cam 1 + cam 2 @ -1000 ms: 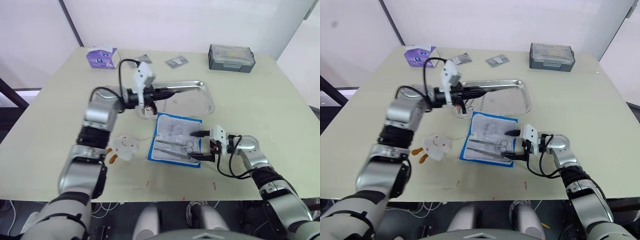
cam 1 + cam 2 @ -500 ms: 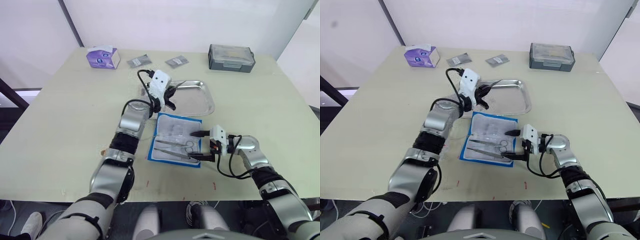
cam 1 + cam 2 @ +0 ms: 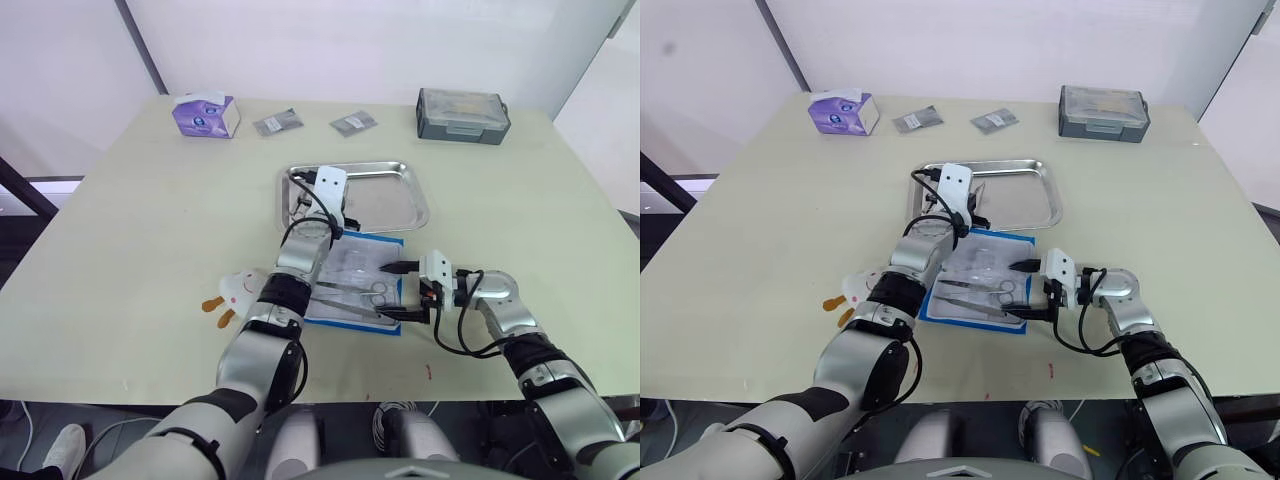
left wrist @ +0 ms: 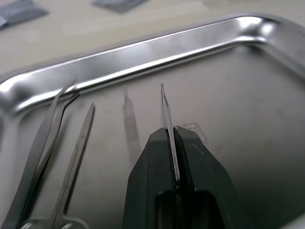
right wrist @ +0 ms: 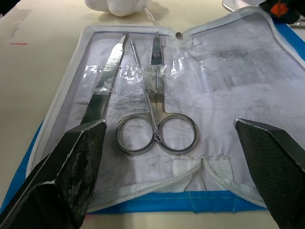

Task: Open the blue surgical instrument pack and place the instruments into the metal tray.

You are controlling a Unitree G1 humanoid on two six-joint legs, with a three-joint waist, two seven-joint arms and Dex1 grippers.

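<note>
- The left gripper (image 4: 175, 143) has its two black fingers closed on a thin silver pointed instrument (image 4: 167, 119), whose tip sticks out ahead of the fingertips, low over the floor of the metal tray (image 3: 400, 205).
- Just beside this gripper, two more slim silver tools (image 4: 57, 143) already lie in the tray, near its rolled rim.
- The right gripper (image 5: 169, 157) has its fingers wide apart and holds nothing; it sits at the right edge of the blue surgical instrument pack (image 3: 385, 325).
- The pack lies open and flat on the table, directly ahead of the right gripper and just on the near side of the tray.
- Between and just beyond the right fingers, ring-handled scissors (image 5: 155, 129) lie under a clear pocket strip, with a flat silver tool (image 5: 102, 90) beside them.
- These tools look light, rigid and slick, with sharp tips.
- The scissors are probably best pinched across the shank just above the rings, then slid out of the clear strip towards the handles.
</note>
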